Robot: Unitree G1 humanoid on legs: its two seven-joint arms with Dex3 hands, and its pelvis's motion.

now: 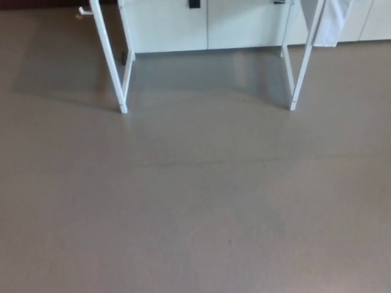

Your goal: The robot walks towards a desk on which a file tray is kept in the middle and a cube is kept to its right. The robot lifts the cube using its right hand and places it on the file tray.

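Step in hand: approach (walk-up to desk (123, 102)), judged early.

Head view shows floor (195, 213), left leg (109, 55) and right leg (305, 55) of the desk, and cabinets (171, 27) behind. The desk top is cut off at the upper edge, so tray and cube are not in view. Neither hand shows: fingers and hold cannot be told.

Next move req.: advance centred btw. the legs, then bring the top into view and locate the cube (expected right of tray) before reaching w/ right hand.
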